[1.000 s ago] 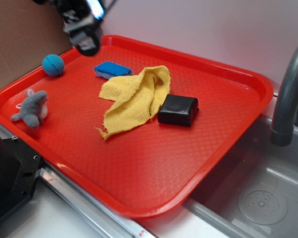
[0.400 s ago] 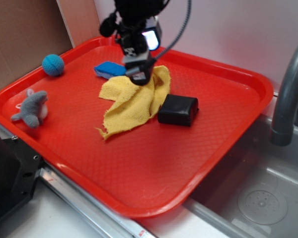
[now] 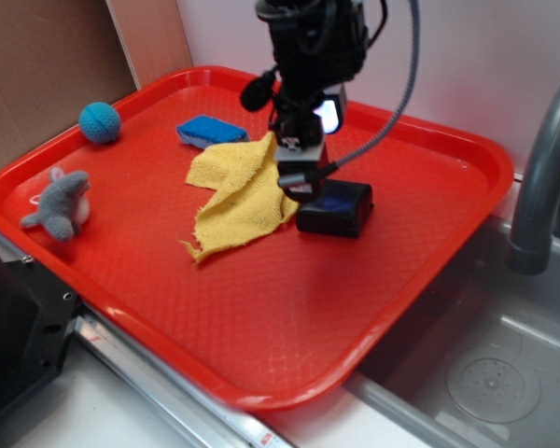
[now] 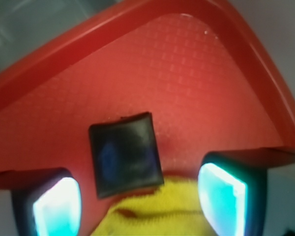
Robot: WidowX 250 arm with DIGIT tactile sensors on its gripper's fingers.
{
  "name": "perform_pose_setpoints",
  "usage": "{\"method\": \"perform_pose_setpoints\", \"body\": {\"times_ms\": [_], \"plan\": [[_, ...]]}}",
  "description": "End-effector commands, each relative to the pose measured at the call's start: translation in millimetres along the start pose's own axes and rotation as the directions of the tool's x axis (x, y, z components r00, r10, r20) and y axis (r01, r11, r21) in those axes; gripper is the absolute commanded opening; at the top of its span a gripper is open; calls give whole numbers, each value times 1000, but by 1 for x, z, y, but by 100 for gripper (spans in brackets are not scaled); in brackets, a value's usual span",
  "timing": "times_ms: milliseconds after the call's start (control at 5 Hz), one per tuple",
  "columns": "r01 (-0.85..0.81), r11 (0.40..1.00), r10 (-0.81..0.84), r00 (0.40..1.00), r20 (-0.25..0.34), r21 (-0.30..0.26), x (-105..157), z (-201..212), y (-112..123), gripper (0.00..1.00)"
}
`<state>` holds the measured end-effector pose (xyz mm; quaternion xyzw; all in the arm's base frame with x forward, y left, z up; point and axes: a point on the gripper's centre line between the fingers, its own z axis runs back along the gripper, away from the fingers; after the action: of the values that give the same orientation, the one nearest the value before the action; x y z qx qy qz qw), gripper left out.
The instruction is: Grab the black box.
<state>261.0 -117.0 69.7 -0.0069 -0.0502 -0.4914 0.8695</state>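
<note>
The black box (image 3: 335, 209) is a small glossy block lying on the red tray (image 3: 280, 317), just right of a yellow cloth (image 3: 241, 191). My gripper (image 3: 301, 177) hangs open above the cloth's right edge, at the box's left side, with nothing between its fingers. From the wrist, the black box (image 4: 125, 153) sits ahead, between the two glowing pads (image 4: 222, 199), with the yellow cloth (image 4: 157, 214) below it.
A blue block (image 3: 210, 130) lies behind the cloth. A blue ball (image 3: 100, 122) and a grey plush shark (image 3: 60, 203) sit at the tray's left. A grey faucet (image 3: 541, 177) and a sink (image 3: 485, 373) are to the right. Cardboard stands at back left.
The gripper has swept from the tray's back left corner across the cloth to the right and down, ending over the cloth's edge beside the black box. Nothing else moved.
</note>
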Motion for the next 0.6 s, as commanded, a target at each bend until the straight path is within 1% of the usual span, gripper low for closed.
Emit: {"method": "perform_pose_setpoints", "body": {"times_ms": [0,200,400], "plan": [[79,997,-79,996,36,-2,18,-8,-10,100],[58,998,-58,998,-2,-6,13,-19,-10,100],[44,999,-44,998,-42,6,11,-28,-8,100]]}}
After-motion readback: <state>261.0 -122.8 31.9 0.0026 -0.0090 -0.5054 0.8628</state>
